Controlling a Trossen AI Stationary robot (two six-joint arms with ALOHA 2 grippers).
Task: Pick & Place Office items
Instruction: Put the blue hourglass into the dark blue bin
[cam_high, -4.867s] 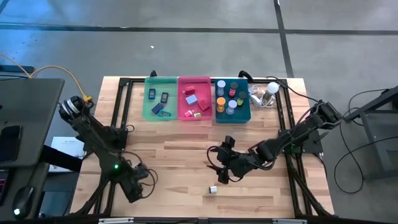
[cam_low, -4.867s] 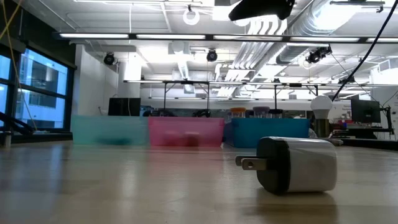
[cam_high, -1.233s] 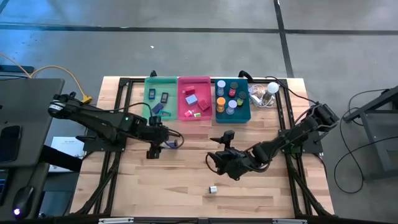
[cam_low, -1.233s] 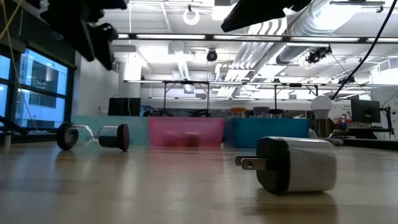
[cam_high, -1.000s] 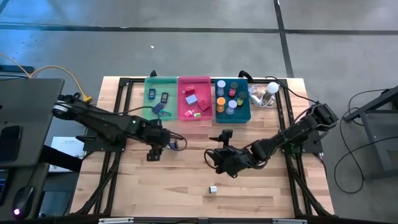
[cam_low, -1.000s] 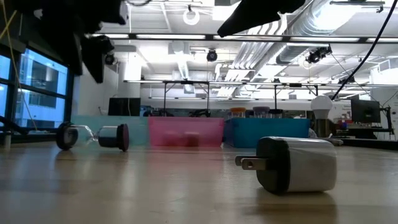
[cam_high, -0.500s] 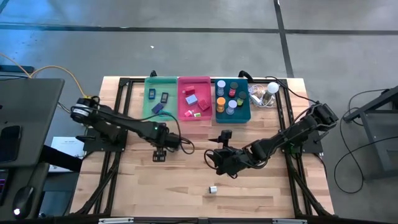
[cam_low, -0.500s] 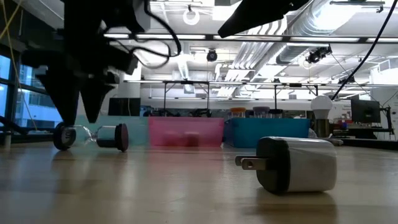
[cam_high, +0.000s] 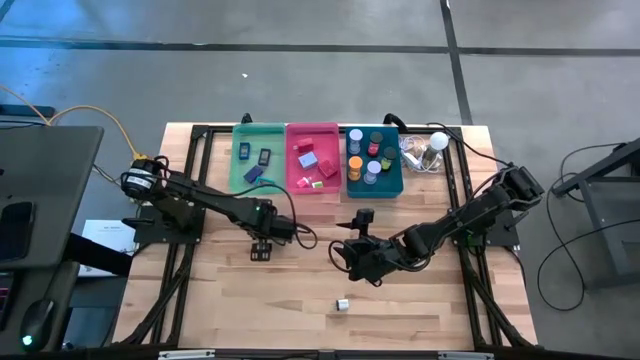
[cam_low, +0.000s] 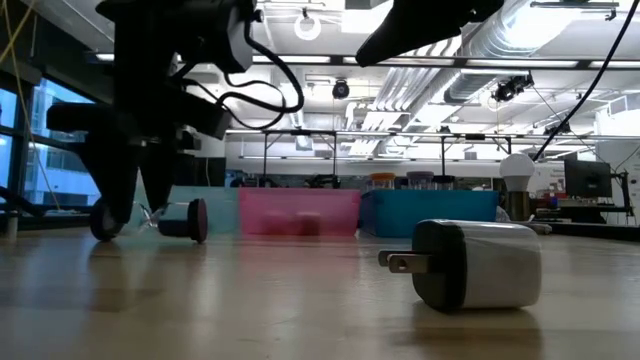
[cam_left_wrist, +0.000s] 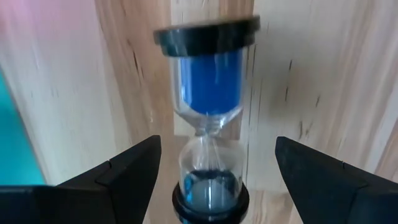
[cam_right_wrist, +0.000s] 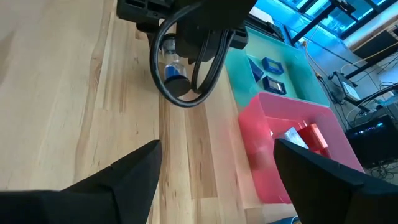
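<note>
Hovering with jaws spread wide over a blue sand timer (cam_left_wrist: 209, 118) lying on the bench (cam_high: 300, 295), not touching it: left gripper (cam_high: 262, 246). Hiding most of the timer from above. Hanging mid-bench with jaws likewise spread, holding nothing: right gripper (cam_high: 350, 260). Lying near the front edge, a small charger plug (cam_low: 470, 262). Sitting in three bins (cam_high: 258, 185) at the back, small office items (cam_high: 310, 160), too tiny for telling apart.

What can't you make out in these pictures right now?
- Hourglass: hidden under the left gripper in the high view.
- Items in the green bin, pink bin and teal bin: too small in the high view; blurred behind walls in the low view.
- Right gripper: dark tangle in the high view.
</note>
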